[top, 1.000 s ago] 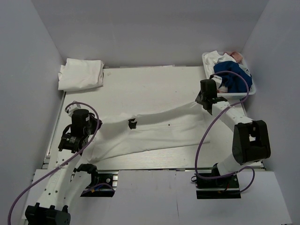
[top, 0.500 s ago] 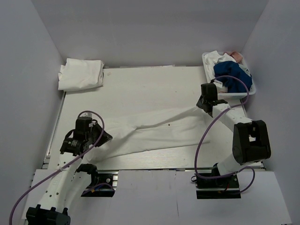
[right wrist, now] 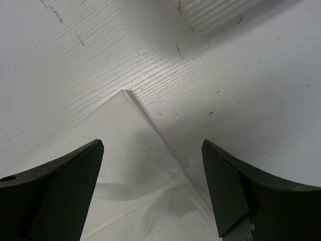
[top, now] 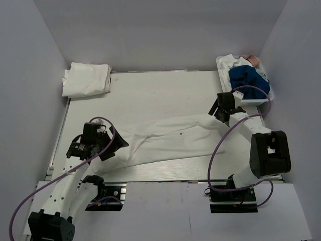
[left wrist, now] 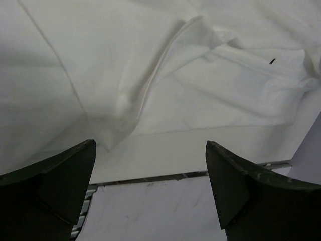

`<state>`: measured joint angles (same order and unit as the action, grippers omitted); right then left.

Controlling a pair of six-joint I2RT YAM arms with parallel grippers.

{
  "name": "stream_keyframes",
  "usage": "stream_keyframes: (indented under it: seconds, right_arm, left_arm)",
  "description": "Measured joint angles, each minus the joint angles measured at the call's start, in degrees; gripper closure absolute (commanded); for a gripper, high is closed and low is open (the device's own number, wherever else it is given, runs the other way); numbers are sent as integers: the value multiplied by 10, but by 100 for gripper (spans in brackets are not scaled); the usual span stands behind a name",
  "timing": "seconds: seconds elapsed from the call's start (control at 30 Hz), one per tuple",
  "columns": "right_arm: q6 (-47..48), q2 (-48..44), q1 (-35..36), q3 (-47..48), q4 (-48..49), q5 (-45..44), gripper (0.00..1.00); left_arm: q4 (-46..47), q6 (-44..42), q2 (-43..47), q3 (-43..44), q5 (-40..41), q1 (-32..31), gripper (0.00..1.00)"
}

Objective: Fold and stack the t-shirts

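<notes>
T-shirt lies spread; tray holds blue, white clothes.

Rumpled white t-shirt spread in a long band, folded t-shirt far left

Soft overhead light is bathing the white slatted table evenly.
Faint shadows are gathering in folds of the rumpled white cotton t-shirt, while dark wedge-shaped gripper fingers are looming blurred and underlit in both wrist views.
</notes>
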<state>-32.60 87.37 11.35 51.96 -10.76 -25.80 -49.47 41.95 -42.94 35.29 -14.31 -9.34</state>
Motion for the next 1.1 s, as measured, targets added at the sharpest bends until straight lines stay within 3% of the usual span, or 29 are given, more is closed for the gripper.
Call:
stream_keyframes:
  seconds: [0.13, 0.33, 0.63, 1.1]
  right_arm:
    - [36, -21, 3, 0, 13, 39, 13]
    - [71, -9, 24, -2, 70, 174, 10]
    - [60, 78, 33, -21, 108, 249, 10]
    - [61, 78, 32, -22, 109, 248, 10]
  left_arm:
    - [79, 0, -62, 4, 14, 0, 0]
    - [204, -2, -205, 9, -1, -8, 0]
    - [337, -9, -360, 42, -23, -97, 3]
    - [349, -72, -347, 71, -63, -229, 6]
